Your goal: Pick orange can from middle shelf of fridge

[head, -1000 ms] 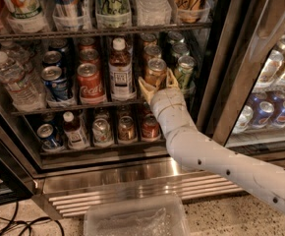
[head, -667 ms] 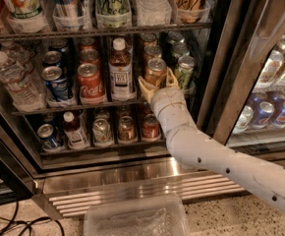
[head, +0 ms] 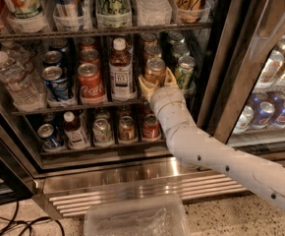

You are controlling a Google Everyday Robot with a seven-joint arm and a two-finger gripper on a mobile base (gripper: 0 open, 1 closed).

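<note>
The arm (head: 216, 156) stretches from lower right up to centre, claw (head: 157, 81) pointing upward and away.

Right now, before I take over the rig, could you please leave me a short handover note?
Gripper: inside the fridge, at the orange can, arm reaching in from lower right.
Orange can: upright at the front of the middle shelf, between a bottle and a green can.
Done: reach to the can.
Left: confirm the grasp, lift the can, draw it out.

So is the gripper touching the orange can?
Cannot tell. Camera view: the gripper flanks the orange can on the middle shelf; neither contact nor gap shows plainly.
</note>
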